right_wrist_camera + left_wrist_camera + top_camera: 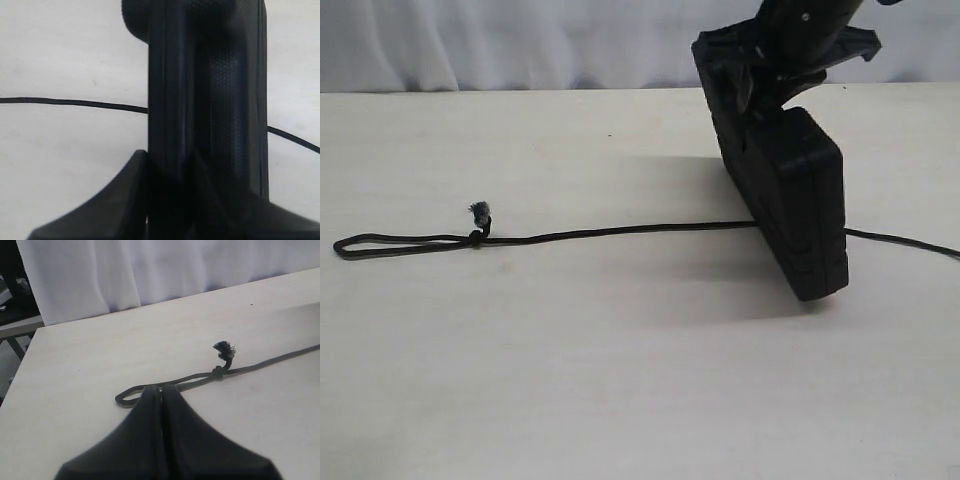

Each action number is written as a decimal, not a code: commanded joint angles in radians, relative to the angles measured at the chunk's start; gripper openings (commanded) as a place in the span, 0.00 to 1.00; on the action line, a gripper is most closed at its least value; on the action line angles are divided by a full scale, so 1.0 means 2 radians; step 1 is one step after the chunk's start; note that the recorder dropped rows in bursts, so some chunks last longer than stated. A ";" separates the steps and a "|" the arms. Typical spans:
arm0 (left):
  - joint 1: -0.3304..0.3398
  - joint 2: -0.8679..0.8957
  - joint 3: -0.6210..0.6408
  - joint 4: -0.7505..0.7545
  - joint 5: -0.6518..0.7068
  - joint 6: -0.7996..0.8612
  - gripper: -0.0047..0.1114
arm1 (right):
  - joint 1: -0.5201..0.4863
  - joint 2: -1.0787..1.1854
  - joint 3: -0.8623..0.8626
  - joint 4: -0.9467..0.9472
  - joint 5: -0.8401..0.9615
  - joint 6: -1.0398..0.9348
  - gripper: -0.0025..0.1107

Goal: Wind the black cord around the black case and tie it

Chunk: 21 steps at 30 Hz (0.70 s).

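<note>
Black case [790,190], on edge across black cord [620,231], clasped by my right end effector [170,165]; left end effector [161,390] closed, empty; best held upright.

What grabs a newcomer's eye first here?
The black case stands on edge right of centre on the table, with the right end effector gripping its top. Next comes the black cord, lying flat across the table past the case's base and ending at the left in a loop with a frayed knot.
</note>
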 commanded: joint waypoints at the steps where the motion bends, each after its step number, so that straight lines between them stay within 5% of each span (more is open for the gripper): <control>1: -0.003 -0.001 0.002 -0.003 -0.007 -0.003 0.04 | -0.063 0.000 0.000 0.086 0.006 -0.083 0.06; 7: -0.003 -0.001 0.002 -0.003 -0.007 -0.003 0.04 | -0.109 0.000 0.000 0.055 0.006 -0.101 0.06; 21: -0.003 -0.001 0.002 -0.003 -0.007 -0.003 0.04 | -0.107 0.000 0.000 -0.009 0.006 -0.114 0.06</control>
